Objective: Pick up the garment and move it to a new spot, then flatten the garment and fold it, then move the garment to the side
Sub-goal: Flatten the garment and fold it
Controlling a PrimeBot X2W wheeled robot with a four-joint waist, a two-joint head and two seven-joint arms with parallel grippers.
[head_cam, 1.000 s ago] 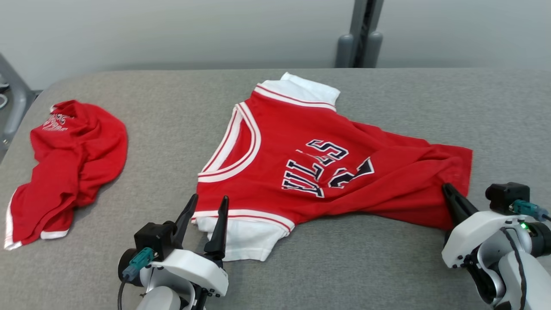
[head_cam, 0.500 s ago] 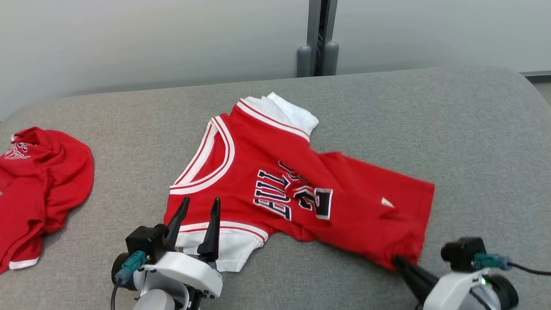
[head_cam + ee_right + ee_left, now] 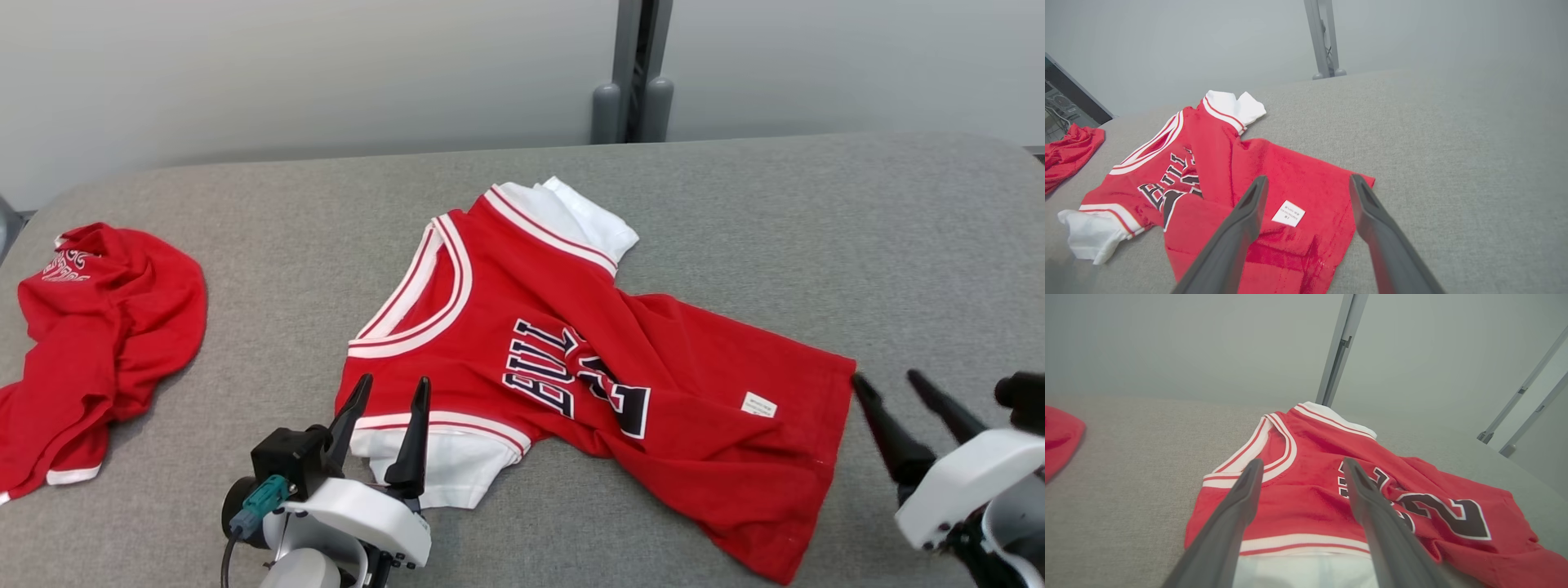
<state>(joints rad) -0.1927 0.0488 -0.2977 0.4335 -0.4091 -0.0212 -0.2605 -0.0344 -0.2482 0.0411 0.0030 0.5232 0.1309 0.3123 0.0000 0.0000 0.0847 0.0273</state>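
One red jersey [image 3: 571, 351], one crumpled red garment [image 3: 106, 327], two grippers [image 3: 395, 379] [image 3: 886, 377]

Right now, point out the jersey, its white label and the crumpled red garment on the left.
jersey [image 3: 531, 278], head view, red chest beside the neckline.
white label [image 3: 758, 404], head view, middle of the tag.
crumpled red garment [image 3: 114, 327], head view, middle of the heap.

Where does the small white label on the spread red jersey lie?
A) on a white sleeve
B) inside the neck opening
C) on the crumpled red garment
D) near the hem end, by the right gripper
D: the label lies on the jersey near its hem, close to the right gripper.
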